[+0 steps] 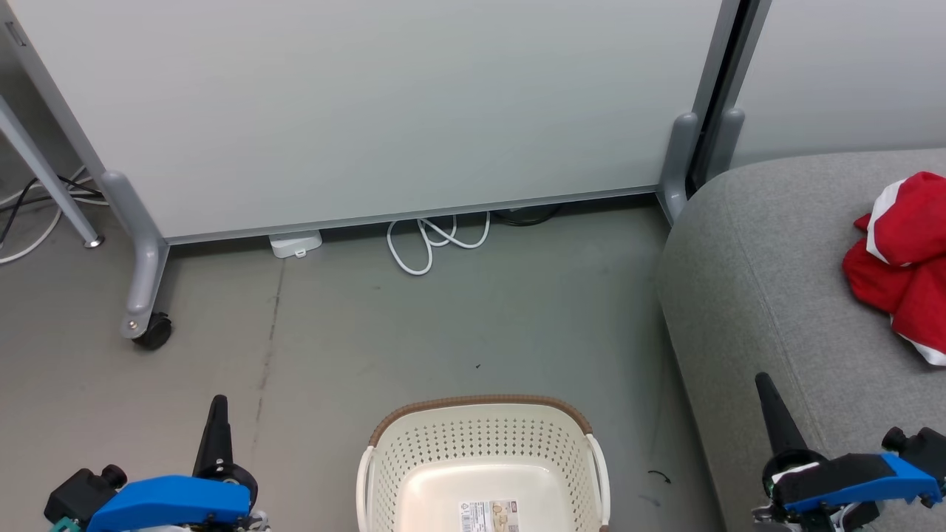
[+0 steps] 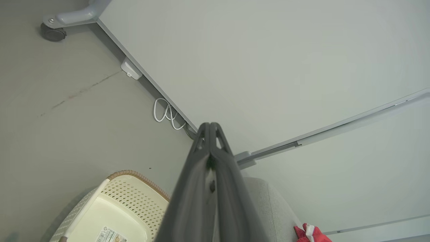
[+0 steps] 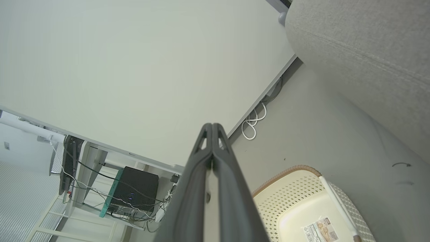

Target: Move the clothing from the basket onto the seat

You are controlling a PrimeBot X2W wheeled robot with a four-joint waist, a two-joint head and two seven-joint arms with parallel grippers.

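Our left gripper (image 1: 218,423) sits nearest, at the lower left of the head view. Its two dark fingers are pressed together into one spike that points up and away from us, and they grip nothing. Our right gripper (image 1: 773,415) mirrors it at the lower right. Its fingers are likewise pinched together and empty, leaning slightly leftward, and they show against the near side of the seat (image 1: 768,251). Both wrists are held level and low, one on either side of the basket (image 1: 480,403), and neither touches it.

Between the grippers, the cream perforated basket stands on the grey floor (image 1: 384,332). Its brown rim faces away from us and its bare bottom carries a printed sticker (image 1: 488,516).

From the left wrist view we look along those closed fingers toward the partition, with the basket's rim to their lower left. From the right wrist view the basket lies to the lower right of the closed fingers.

Farther right, the clothing (image 1: 905,255) lies in a crumpled red and white heap on top of the light-grey seat, well apart from the basket and from both grippers.

Beyond the basket, a white cable (image 1: 436,242) loops on the floor beside a small white adapter (image 1: 295,242). Both lie at the foot of the pale partition panel (image 1: 369,111), whose grey leg ends in a black caster (image 1: 154,331) at the left.
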